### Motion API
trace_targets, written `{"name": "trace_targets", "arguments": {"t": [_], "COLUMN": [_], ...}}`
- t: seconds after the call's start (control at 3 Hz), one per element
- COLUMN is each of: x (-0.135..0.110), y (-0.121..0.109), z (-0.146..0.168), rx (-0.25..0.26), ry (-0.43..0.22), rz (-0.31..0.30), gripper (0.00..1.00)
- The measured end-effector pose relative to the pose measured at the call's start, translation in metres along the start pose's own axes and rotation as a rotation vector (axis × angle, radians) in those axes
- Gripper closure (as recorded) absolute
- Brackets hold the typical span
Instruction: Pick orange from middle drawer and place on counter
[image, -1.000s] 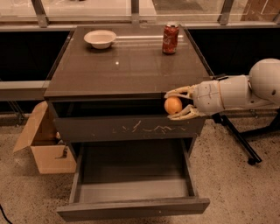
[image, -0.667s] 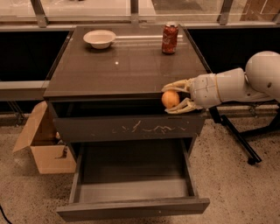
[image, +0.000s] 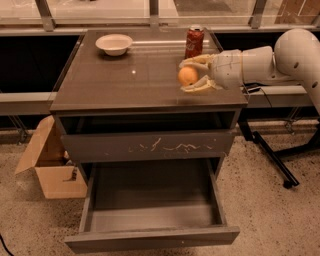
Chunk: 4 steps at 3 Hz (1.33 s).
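The orange (image: 188, 76) is held between the two pale fingers of my gripper (image: 191, 75), which is shut on it. The gripper reaches in from the right, over the right part of the counter (image: 125, 80), with the orange just above the glossy top, in front of the red soda can (image: 194, 42). The middle drawer (image: 152, 204) is pulled out wide below, its grey floor bare. Above it sits the drawer front with pale scratches (image: 150, 146).
A white bowl (image: 114, 44) stands at the counter's back left. An open cardboard box (image: 50, 165) sits on the floor left of the cabinet. A black stand's legs (image: 272, 157) spread on the floor to the right. Windows run along the back.
The gripper has lifted the orange from in front of the cabinet's top right corner, up and leftward over the counter.
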<state>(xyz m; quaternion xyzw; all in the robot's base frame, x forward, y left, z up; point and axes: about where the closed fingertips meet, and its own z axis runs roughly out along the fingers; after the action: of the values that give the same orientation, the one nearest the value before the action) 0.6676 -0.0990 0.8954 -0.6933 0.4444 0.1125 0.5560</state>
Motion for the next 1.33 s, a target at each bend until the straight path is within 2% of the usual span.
{"name": "trace_targets", "arguments": {"t": [0.67,1.0,1.33], "x": [0.001,0.006,0.016], "y": [-0.002,-0.023,-0.044], "z": [0.007,0.024,0.043], "rx": [0.003,0.029,0.047], "ry": [0.004,0.051,0.117], "rz": [0.016,0.062,0.144], "gripper": [1.0,1.0,1.0]}}
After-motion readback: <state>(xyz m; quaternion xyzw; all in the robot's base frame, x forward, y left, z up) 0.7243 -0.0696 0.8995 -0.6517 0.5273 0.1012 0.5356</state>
